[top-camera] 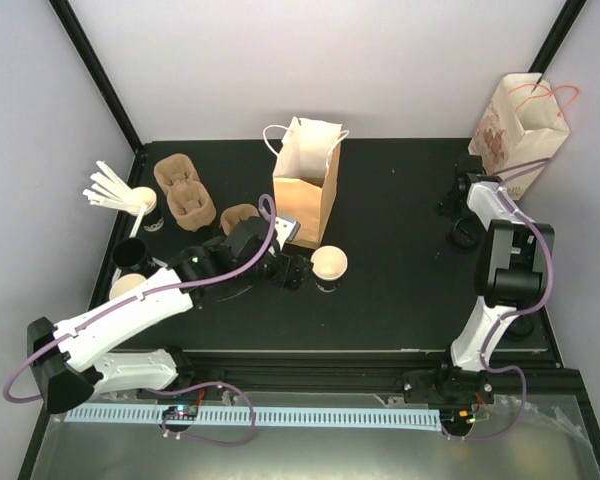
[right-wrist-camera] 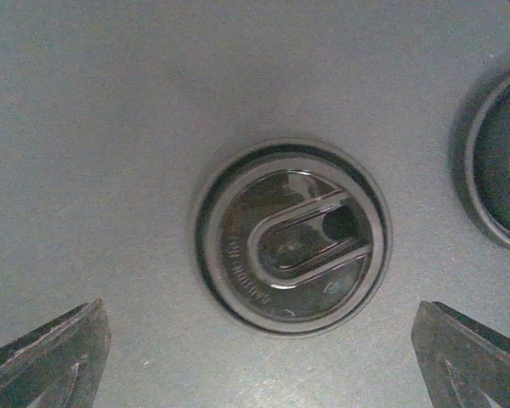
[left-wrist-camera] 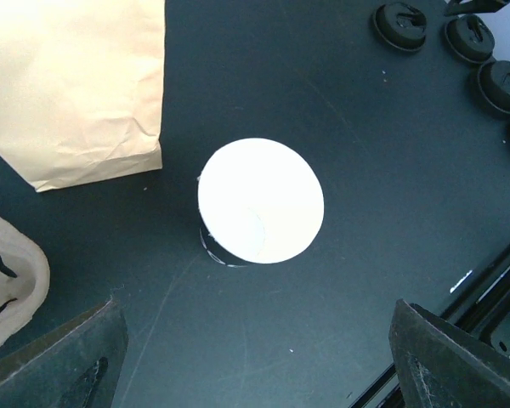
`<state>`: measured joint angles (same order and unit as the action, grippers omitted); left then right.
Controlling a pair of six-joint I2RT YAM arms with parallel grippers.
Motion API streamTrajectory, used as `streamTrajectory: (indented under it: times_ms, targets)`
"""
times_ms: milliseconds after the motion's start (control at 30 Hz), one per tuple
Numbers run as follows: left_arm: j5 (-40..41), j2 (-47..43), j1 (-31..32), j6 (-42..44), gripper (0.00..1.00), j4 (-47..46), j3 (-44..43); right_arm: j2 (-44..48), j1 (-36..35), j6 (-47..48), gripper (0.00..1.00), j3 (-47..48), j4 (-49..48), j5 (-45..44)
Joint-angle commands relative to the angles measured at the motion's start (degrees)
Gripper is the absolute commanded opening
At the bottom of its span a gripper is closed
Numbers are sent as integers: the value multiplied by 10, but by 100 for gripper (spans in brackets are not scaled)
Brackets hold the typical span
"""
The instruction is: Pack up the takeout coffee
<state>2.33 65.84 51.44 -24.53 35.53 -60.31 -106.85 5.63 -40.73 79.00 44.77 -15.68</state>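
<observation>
Across the black table (top-camera: 400,290) I am reaching with both arms. Near its middle a brown bag (top-camera: 305,190) is standing upright with its mouth open, and a printed bag (top-camera: 520,125) is standing at the far right corner. Left of the brown bag, pulp trays (top-camera: 185,190) are lying on the table.

The cup (left-wrist-camera: 260,201) is standing in front of the brown bag's right corner, apart from it. My left gripper (left-wrist-camera: 255,365) is hovering just to the cup's left in the top view. Its jaws are spreading wide and gripping nothing, and the cup is sitting centred ahead of the gap.

My right gripper (right-wrist-camera: 259,365) is hanging low near the table's right edge, jaws likewise wide and gripping nothing. A black lid (right-wrist-camera: 291,238) is lying flat in line with the gap, and a second lid (right-wrist-camera: 493,161) is lying near it. White stirrers (top-camera: 110,187) are fanning out at the far left.
</observation>
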Motion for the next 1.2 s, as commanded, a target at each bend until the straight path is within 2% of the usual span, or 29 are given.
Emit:
streamTrajectory:
  times_ms: [0, 267, 367, 433, 800, 1000, 1167]
  targets:
    - [6, -23, -4, -16, 87, -15, 10, -11, 27, 17, 100, 17, 6, 30]
    - [1, -5, -4, -24, 88, -23, 1, -26, 67, 28, 100, 3, -19, 74]
    - [-8, 9, -4, -25, 88, -20, -9, -32, 76, 28, 97, 0, -28, 91]
    - [-14, 20, -4, -27, 88, -12, -18, -44, 79, 26, 94, 10, -17, 92]
    - [-21, 39, -4, -30, 88, 5, -44, -97, 80, 25, 92, 48, 0, 110]
    - [-26, 45, -3, -36, 88, 7, -49, -98, 80, 15, 74, 43, 7, 98]
    - [-31, 48, -4, -41, 88, 7, -46, -93, 80, 15, 74, 43, 15, 105]
